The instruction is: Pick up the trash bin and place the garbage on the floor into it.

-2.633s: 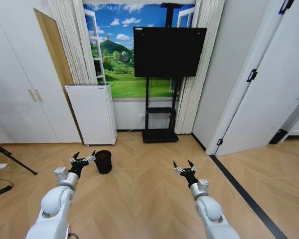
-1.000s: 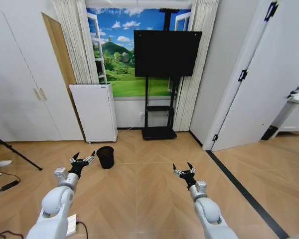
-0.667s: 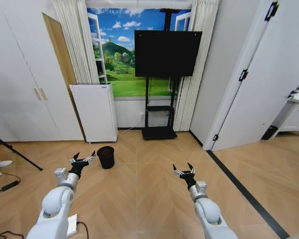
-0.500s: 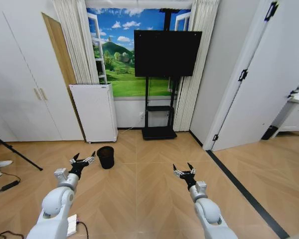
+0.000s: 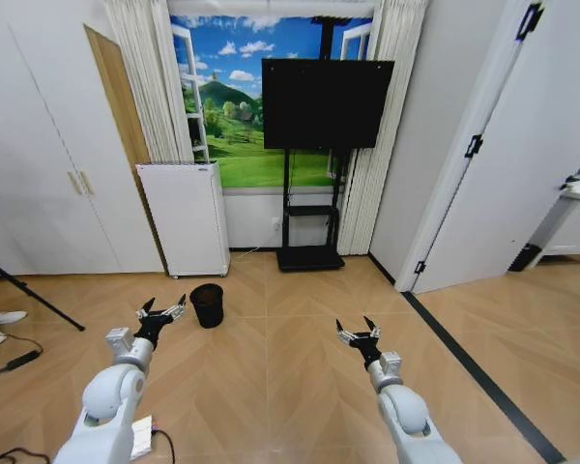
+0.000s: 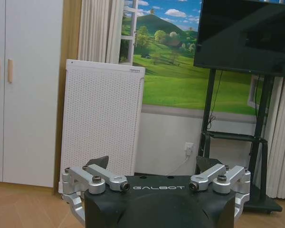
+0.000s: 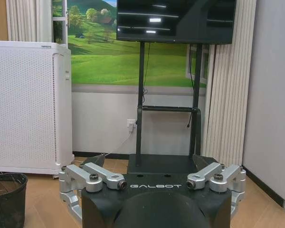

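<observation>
Left gripper (image 5: pixel 161 310): fingers spread, nothing between them, held out low over the floor (image 5: pixel 271 377) just short of the trash bin (image 5: pixel 208 304) and a little to its left as I see it from the head camera. Not touching the bin.

Right gripper (image 5: pixel 355 327): fingers likewise spread and empty, well to the right of the trash bin, above bare parquet.

Trash bin: small, round, black, upright on the floor, standing just in front of the white perforated cabinet (image 5: pixel 186 218) and slightly to that cabinet's right. My right wrist camera catches the bin's rim and side (image 7: pixel 7 199) low beside the cabinet (image 7: pixel 29 107).

White perforated cabinet: upright against the wall, directly behind the trash bin; my left wrist camera faces its front (image 6: pixel 102 121).

TV stand (image 5: pixel 310 257): black base on the floor, to the right of the trash bin and farther back, carrying a dark screen (image 5: pixel 327 103).

White wardrobe doors (image 5: pixel 39 184): left of the cabinet, farther from the trash bin.

Landscape mural (image 5: pixel 234 106): on the wall behind the cabinet and screen.

Garbage: I cannot make any out on the parquet around the trash bin.
</observation>
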Available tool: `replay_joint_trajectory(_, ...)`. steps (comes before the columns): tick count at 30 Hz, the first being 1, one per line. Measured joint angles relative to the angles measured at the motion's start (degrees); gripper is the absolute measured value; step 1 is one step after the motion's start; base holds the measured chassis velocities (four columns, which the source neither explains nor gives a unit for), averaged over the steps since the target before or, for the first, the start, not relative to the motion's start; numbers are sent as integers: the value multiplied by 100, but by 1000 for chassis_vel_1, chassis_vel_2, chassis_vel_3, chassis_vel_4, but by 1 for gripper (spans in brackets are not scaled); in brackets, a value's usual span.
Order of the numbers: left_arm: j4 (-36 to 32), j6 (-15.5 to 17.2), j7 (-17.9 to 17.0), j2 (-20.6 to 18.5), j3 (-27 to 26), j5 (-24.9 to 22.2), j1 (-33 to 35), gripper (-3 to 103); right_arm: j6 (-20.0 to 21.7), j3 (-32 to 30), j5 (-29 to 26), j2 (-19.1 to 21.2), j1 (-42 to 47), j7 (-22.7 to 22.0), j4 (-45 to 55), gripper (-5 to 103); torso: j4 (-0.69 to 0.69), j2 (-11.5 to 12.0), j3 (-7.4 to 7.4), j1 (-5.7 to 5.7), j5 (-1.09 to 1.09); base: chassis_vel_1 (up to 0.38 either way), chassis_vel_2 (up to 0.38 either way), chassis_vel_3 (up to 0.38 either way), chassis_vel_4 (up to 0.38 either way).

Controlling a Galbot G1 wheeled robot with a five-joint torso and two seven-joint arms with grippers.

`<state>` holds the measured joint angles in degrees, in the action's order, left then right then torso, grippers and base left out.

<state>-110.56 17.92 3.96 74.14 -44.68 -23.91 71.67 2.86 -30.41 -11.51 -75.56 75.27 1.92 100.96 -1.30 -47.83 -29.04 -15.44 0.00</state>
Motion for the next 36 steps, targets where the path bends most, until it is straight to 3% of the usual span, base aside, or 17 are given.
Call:
replay_joint_trajectory(11, 45, -1, -14, 65, 44, 88, -18, 100, -64, -1, -10, -11, -12, 2, -73, 100, -1, 0, 0, 0, 0, 67, 48, -61, -65)
replay_joint_trajectory(15, 109, -104, -110, 64, 78, 86, -23, 100, -260, 33, -72, -37, -50, 75, -162, 100, 0, 0, 0, 0, -1, 47, 43, -21, -51)
replay_joint_trajectory(25, 182, -117, -185, 82, 100, 43, -50, 100, -177, 48, -295, -148, -71, -420, -191, 100, -1, 0, 0, 0, 0, 0, 0, 0, 0)
replay_joint_trajectory(36, 145, -118, -154, 7, 102, -22, -93, 100, -205, 6, -382, -142, -148, -503, -96, 100, -1, 0, 0, 0, 0, 0, 0, 0, 0)
